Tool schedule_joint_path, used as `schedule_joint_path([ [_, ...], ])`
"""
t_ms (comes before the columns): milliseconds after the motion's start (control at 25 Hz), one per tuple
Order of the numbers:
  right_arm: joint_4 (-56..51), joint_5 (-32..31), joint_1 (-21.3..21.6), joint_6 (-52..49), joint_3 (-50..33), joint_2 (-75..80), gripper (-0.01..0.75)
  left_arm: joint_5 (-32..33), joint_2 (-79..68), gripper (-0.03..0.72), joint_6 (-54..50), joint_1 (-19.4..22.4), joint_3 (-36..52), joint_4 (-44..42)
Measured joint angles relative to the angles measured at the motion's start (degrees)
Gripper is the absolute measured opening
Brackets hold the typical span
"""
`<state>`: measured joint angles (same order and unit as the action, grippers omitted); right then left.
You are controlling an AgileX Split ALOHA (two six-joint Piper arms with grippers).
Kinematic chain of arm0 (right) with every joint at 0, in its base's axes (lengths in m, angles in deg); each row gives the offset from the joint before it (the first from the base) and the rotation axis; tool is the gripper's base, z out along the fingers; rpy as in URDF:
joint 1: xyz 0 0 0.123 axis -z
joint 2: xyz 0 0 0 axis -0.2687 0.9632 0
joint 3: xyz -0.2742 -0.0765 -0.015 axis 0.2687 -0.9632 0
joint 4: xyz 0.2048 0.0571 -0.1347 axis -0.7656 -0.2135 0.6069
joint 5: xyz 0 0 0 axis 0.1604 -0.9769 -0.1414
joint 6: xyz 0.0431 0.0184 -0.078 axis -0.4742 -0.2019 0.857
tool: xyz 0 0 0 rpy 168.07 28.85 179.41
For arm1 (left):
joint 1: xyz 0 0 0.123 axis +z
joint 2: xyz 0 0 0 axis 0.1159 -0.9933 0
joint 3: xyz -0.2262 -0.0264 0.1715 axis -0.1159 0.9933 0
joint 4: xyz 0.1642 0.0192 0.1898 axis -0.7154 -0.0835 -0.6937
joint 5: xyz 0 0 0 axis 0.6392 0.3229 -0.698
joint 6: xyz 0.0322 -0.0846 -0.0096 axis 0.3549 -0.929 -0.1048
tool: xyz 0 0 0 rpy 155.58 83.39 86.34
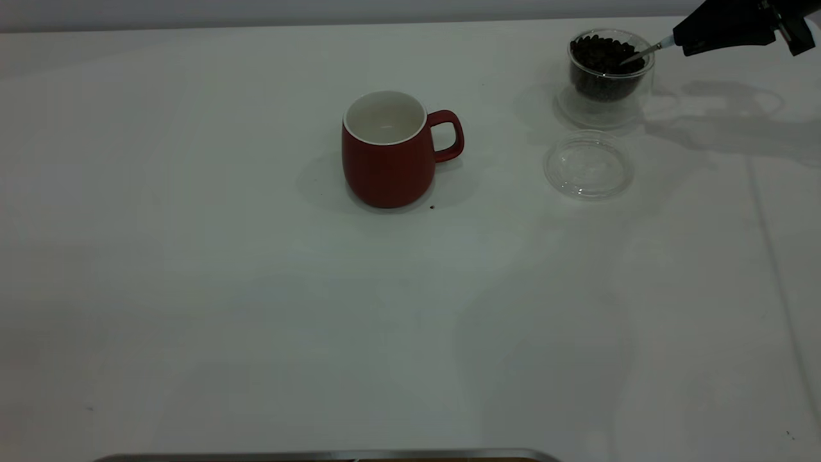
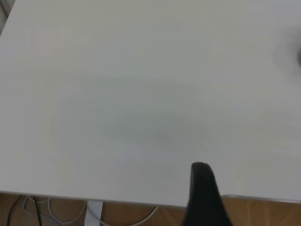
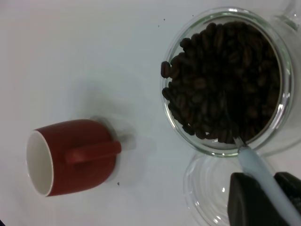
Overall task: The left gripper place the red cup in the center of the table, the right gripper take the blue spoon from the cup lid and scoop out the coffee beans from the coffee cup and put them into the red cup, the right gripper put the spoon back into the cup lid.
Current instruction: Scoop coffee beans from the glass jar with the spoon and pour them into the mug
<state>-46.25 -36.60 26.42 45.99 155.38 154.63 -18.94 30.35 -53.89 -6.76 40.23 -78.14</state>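
The red cup (image 1: 389, 151) stands upright and empty near the table's middle, handle to the right; it also shows in the right wrist view (image 3: 70, 155). The glass coffee cup (image 1: 609, 70) full of coffee beans (image 3: 225, 80) stands at the far right. My right gripper (image 1: 689, 42) is shut on the blue spoon (image 3: 263, 176), whose metal bowl end (image 1: 635, 56) is dipped into the beans. The clear cup lid (image 1: 588, 163) lies empty in front of the coffee cup. Of my left gripper only one dark finger (image 2: 203, 195) shows, over the table's edge.
One tiny dark speck (image 1: 431, 207) lies on the table by the red cup's base. A metal edge (image 1: 321, 457) runs along the near side of the table.
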Motion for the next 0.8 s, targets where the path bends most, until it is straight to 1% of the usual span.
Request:
schedule_joint_path([
  [240,0.2,-0.1,0.1,0.0,0.0,0.0,0.101,0.0,0.0,0.561,0.0,0.0,0.0,0.0],
  [640,0.1,-1.0,1.9,0.0,0.0,0.0,0.101,0.0,0.0,0.561,0.0,0.0,0.0,0.0],
  [800,-2.2,-0.9,2.2,1.4,-1.7,0.0,0.101,0.0,0.0,0.561,-0.1,0.0,0.0,0.0],
])
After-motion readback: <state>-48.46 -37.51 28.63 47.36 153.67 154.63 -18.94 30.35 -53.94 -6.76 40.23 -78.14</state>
